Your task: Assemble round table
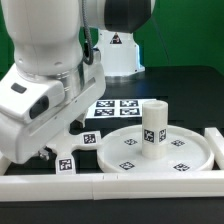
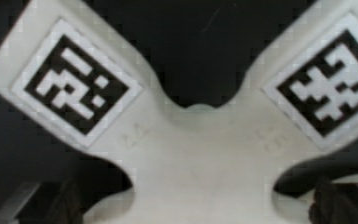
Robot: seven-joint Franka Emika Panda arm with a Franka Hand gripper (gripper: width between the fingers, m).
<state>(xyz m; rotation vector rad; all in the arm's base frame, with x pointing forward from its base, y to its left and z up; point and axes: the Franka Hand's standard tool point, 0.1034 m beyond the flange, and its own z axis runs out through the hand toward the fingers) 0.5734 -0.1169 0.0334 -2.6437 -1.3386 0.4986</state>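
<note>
Jaws of gripper (image 1: 47, 153) stood apart. Found cross base (image 2: 190, 150) directly beneath, close, two tagged arms splayed outward. Noted leg (image 1: 154, 125) upright on round top (image 1: 185, 160), toward exterior view's right.

The white glossy robot arm (image 1: 45, 60) is seen filling the exterior view's left, bent forward and downward. Its wrist is held low, and the dark two-finger gripper (image 1: 47, 153) is pointed down beneath it. The jaws are open.
</note>
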